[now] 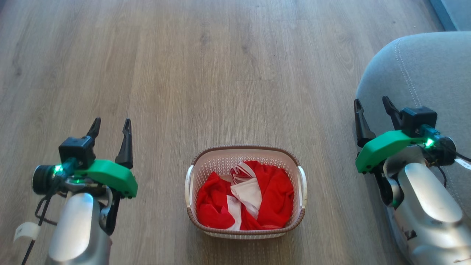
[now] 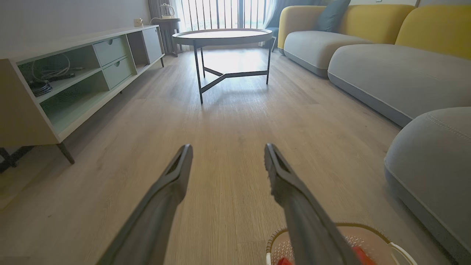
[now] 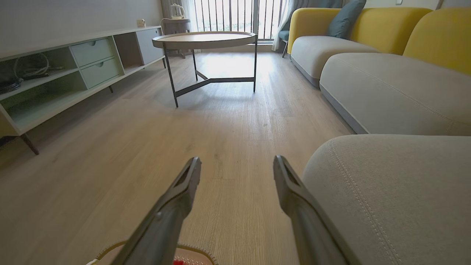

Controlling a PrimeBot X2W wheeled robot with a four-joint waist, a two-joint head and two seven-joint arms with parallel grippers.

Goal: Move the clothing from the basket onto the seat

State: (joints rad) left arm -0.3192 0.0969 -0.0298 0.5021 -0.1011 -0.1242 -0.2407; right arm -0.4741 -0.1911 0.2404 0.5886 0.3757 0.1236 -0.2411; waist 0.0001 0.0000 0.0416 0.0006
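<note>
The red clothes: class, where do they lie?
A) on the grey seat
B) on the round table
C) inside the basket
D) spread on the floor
C: the red clothes lie bunched inside the basket, which stands on the wooden floor.

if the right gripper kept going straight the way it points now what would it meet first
Probably nothing soon: ahead of the right gripper, between its open jaws, lies bare floor, with the round table far beyond. The seat sits close on its right and might graze that finger; depth is unclear.
</note>
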